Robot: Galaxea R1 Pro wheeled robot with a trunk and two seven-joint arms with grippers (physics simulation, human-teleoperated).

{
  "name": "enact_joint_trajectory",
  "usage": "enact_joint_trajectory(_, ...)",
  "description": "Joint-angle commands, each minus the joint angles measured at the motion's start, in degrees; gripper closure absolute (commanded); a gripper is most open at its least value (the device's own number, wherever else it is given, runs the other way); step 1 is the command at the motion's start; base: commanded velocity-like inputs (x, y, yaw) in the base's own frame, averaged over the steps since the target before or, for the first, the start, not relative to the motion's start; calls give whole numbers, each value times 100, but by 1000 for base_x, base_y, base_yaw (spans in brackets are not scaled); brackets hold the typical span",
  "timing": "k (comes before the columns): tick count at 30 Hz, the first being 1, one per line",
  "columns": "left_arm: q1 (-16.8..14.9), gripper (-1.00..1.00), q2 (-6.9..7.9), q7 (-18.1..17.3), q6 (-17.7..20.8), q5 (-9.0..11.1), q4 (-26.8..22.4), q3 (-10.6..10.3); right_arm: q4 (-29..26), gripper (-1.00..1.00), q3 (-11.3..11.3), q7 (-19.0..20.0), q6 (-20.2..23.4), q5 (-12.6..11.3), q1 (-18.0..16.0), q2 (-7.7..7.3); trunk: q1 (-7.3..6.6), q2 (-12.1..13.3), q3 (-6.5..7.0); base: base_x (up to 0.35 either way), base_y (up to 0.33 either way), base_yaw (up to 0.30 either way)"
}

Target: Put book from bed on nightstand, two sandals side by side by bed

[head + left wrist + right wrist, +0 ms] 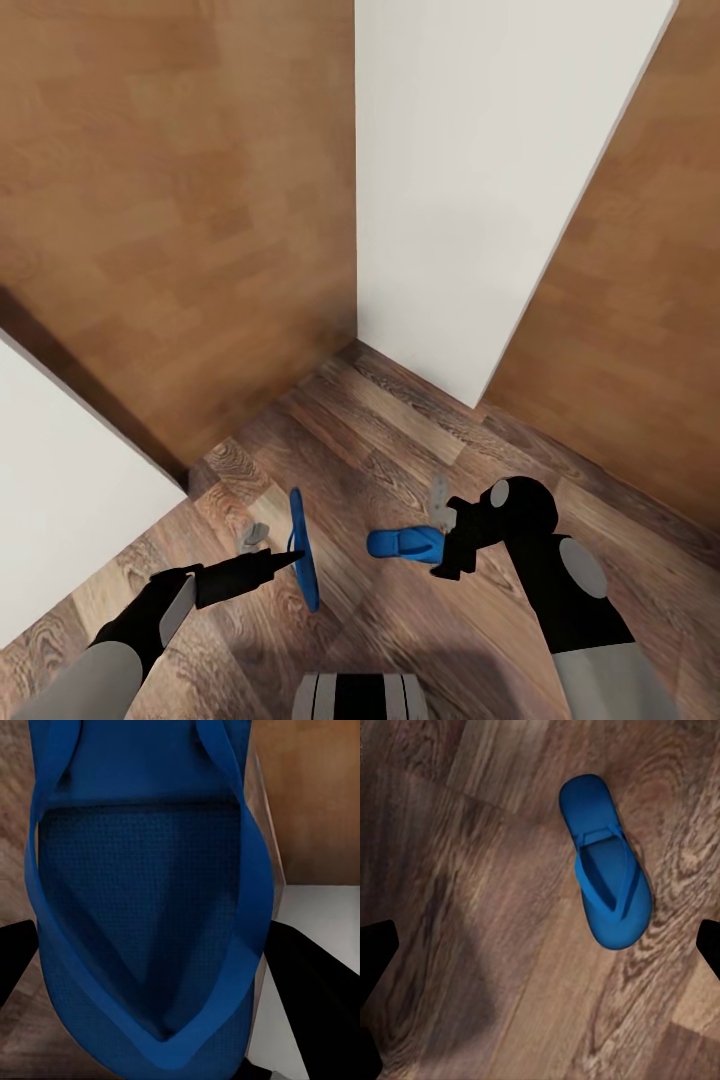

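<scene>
Our left gripper (290, 560) clamped on one blue sandal (303, 550), held on edge above the wood floor (380, 440), our right gripper (450, 545) spread wide, empty, above the second sandal (606, 881) lying flat on the planks

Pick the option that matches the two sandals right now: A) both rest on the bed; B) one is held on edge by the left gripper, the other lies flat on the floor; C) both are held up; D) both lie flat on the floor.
B: the left gripper holds one sandal on edge, while the other sandal lies flat on the wood floor.
</scene>
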Motion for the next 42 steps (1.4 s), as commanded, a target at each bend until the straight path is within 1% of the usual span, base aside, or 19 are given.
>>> enact_joint_trajectory(1,-2,100,0,-15,52,33,0,9,-6,-100,6,30,58,25,-3,1,1,-3,-27,0,0,0)
enact_joint_trajectory(6,-2,100,0,-15,52,33,0,9,-2,-100,12,22,53,25,-3,-3,14,-10,-138,0,0,0)
enact_joint_trajectory(13,-2,100,3,-15,52,33,0,16,285,-100,13,20,47,25,-3,-5,32,-19,-293,0,0,0)
enact_joint_trajectory(18,-2,100,7,-23,52,33,0,18,323,-100,13,14,45,25,-3,-6,45,-26,-403,0,0,0)
enact_joint_trajectory(22,-2,100,32,-118,65,54,0,34,333,-100,13,12,43,25,-3,-4,45,-26,-403,0,0,0)
enact_joint_trajectory(23,-2,100,60,-221,73,62,0,41,335,-100,13,12,43,25,-3,-4,45,-26,-403,0,0,0)
enact_joint_trajectory(24,-2,100,127,-402,78,69,0,45,337,-100,13,12,43,25,-3,-4,45,-26,-403,0,0,0)
enact_joint_trajectory(25,-2,100,224,-660,81,75,0,48,352,-100,13,12,43,25,-3,-4,45,-26,-403,0,0,0)
enact_joint_trajectory(26,-2,100,274,-817,83,77,0,49,365,-100,13,12,43,25,-3,-3,45,-26,-403,0,0,0)
enact_joint_trajectory(27,-2,100,362,-1152,87,78,0,52,396,-100,13,12,43,25,-3,-5,45,-26,-403,0,0,0)
enact_joint_trajectory(29,-2,100,477,-1784,97,69,0,60,453,-100,8,11,43,25,-3,-3,45,-26,-403,0,0,0)
enact_joint_trajectory(31,-2,100,534,-2199,107,62,0,62,481,-100,5,11,43,25,-3,-1,45,-26,-403,0,0,0)
enact_joint_trajectory(35,-2,100,556,-2374,112,66,0,62,492,-100,5,11,43,25,-3,-1,45,-26,-403,0,0,0)
enact_joint_trajectory(42,-2,100,540,-2414,109,62,0,48,536,-100,12,11,43,25,-3,-7,45,-26,-403,54,0,0)
